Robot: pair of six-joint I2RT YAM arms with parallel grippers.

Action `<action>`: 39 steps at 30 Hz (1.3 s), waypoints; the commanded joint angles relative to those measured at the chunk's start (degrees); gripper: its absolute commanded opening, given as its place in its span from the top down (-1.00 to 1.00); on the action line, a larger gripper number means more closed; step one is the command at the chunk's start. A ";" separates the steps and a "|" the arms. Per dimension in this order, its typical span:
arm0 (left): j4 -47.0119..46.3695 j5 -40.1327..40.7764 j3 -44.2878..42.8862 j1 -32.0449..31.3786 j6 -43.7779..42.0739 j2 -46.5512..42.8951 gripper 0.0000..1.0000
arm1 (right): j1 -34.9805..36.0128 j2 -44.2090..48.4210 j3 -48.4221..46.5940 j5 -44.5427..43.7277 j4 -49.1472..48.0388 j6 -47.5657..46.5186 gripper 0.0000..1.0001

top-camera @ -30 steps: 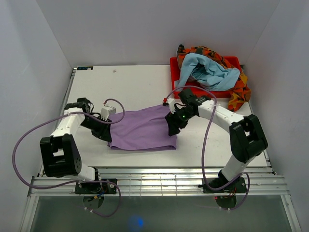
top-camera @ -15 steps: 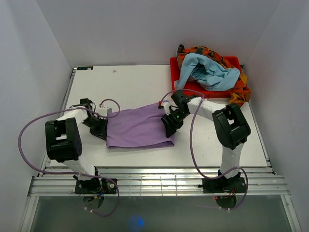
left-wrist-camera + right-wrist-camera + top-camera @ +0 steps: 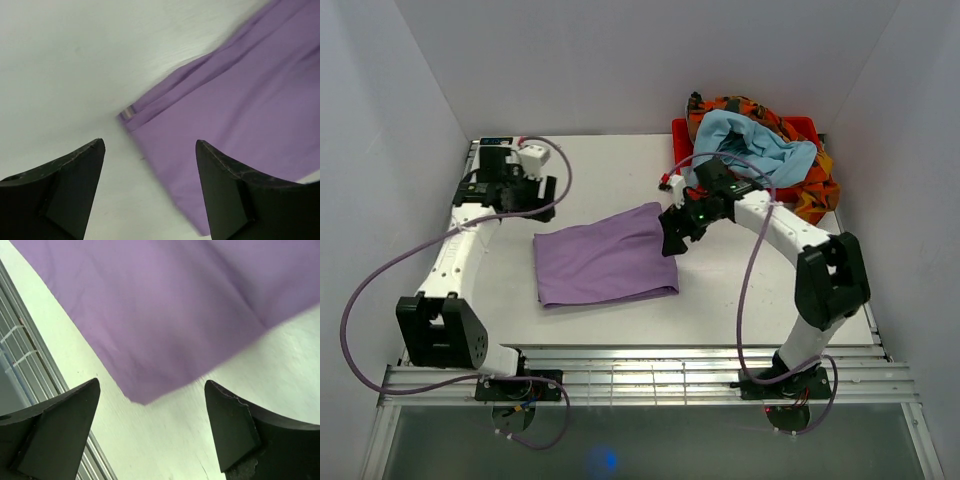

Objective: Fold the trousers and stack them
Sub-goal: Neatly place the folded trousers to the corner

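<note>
The trousers (image 3: 605, 263) lie folded into a lilac rectangle on the white table, left of centre. My left gripper (image 3: 546, 196) hangs open above the table behind the fold's far left corner, touching nothing. In the left wrist view the left gripper (image 3: 150, 143) frames the trousers (image 3: 240, 95), with a pale waistband stripe (image 3: 129, 113) at the fold's corner. My right gripper (image 3: 671, 240) is open over the fold's far right edge. In the right wrist view the right gripper (image 3: 152, 384) hovers over a corner of the trousers (image 3: 165, 300), holding nothing.
A red tray (image 3: 682, 140) at the back right holds a light blue cloth (image 3: 755, 150) and an orange patterned cloth (image 3: 817, 195). A slatted metal rail (image 3: 650, 368) runs along the near table edge, and the rail (image 3: 20, 350) also shows in the right wrist view.
Both grippers have opened and let go of the trousers. The left arm has lifted and swung to the back left. The right gripper has risen slightly. The fold has settled flat, a little further left.
</note>
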State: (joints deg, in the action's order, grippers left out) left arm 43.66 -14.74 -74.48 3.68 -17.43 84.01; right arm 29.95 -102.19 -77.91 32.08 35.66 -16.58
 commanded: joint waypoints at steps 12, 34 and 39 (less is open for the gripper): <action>3.90 13.84 6.36 -28.11 41.50 9.04 -0.69 | -18.09 16.50 8.91 -10.11 1.96 1.37 -0.80; -8.50 25.56 -16.93 -1.32 6.20 45.72 -0.27 | -19.14 14.21 8.74 -8.52 3.63 -2.14 -0.80; -6.05 17.22 -24.45 3.16 -1.37 49.05 -0.32 | -19.14 15.18 9.97 -7.64 3.80 -2.58 -0.80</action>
State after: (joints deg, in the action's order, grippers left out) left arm 38.57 5.15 -97.71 3.62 -9.52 125.27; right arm 11.20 -88.44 -68.45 22.90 39.07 -18.15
